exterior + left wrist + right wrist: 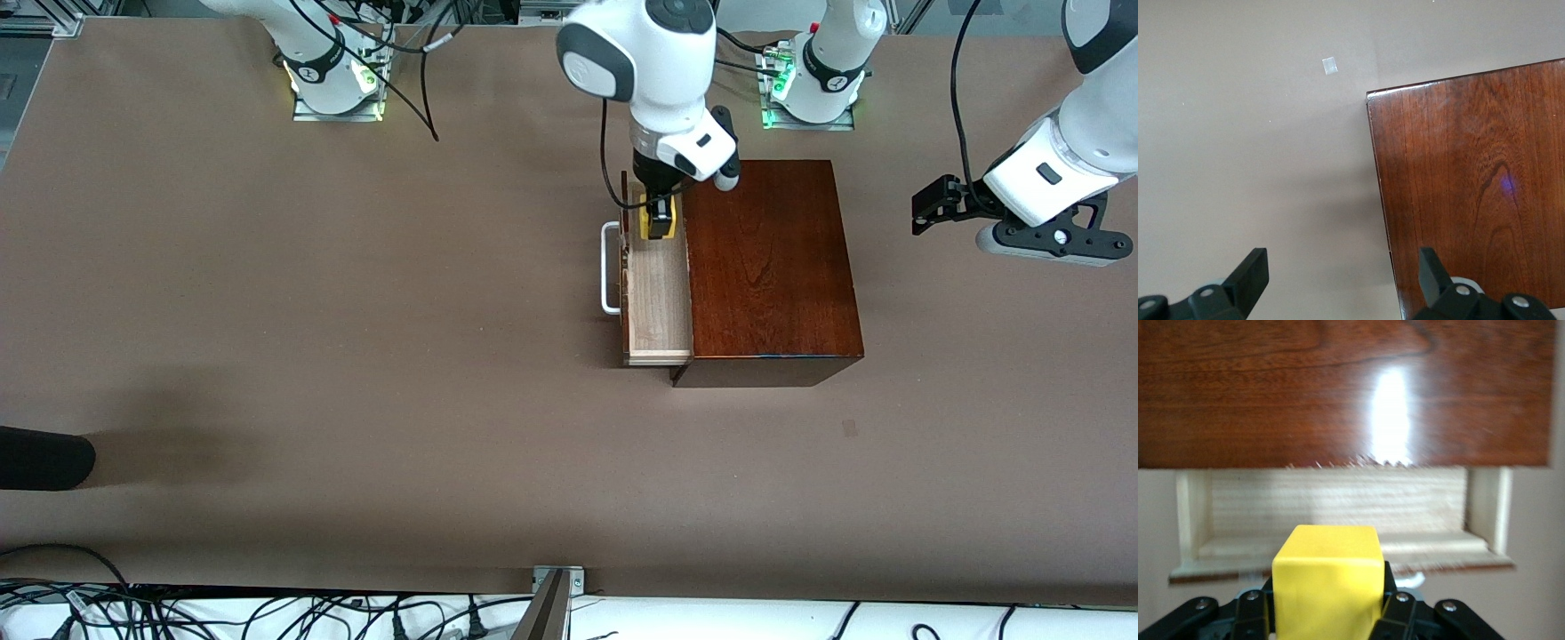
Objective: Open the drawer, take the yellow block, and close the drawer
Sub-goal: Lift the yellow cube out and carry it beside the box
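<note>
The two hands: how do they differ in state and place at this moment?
The right hand is shut on the yellow block and hangs over the open drawer; the left hand is open and holds nothing. The right hand works at the task, while the left hand waits in the air over the table past the box, toward the left arm's end. Both have black fingers.

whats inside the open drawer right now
The pale wood drawer tray shows bare boards. The small yellow block sits clamped in the right gripper above it. The part inside the mahogany box is hidden.
</note>
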### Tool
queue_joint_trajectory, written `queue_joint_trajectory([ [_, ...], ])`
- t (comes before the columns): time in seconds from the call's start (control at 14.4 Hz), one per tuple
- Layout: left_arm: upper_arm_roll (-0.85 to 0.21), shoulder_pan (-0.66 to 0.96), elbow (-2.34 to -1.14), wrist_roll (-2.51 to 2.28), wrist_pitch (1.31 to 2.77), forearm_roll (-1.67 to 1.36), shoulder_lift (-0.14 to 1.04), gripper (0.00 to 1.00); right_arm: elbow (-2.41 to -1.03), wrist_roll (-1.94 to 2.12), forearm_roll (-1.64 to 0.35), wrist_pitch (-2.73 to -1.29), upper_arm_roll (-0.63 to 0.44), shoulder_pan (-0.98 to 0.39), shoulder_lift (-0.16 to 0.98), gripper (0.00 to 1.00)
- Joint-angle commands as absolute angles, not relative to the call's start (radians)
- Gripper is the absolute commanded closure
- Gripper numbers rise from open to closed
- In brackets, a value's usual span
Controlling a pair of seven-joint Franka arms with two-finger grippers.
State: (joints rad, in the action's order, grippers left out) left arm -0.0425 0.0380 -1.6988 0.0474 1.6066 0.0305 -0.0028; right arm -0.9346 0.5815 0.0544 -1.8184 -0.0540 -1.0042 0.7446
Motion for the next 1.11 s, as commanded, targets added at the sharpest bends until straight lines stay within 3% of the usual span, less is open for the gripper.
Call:
queue_joint_trajectory([
  [0.0,-0.041,0.038,-1.672,0.068,1.589,0.008,0.008,0.00,-0.945,0.578,0.014,-1.750,-0.043,-0.915,0.641,1.00],
  [0.62,-0.043,0.041,-1.671,0.061,1.589,0.008,0.008,0.00,-0.972,0.560,-0.006,-1.546,-0.077,-0.576,0.468,1.00],
  [1.04,-0.043,0.041,-1.672,0.060,1.589,0.008,0.008,0.00,-1.320,0.488,-0.023,-1.594,-0.113,-0.376,0.273,1.00],
])
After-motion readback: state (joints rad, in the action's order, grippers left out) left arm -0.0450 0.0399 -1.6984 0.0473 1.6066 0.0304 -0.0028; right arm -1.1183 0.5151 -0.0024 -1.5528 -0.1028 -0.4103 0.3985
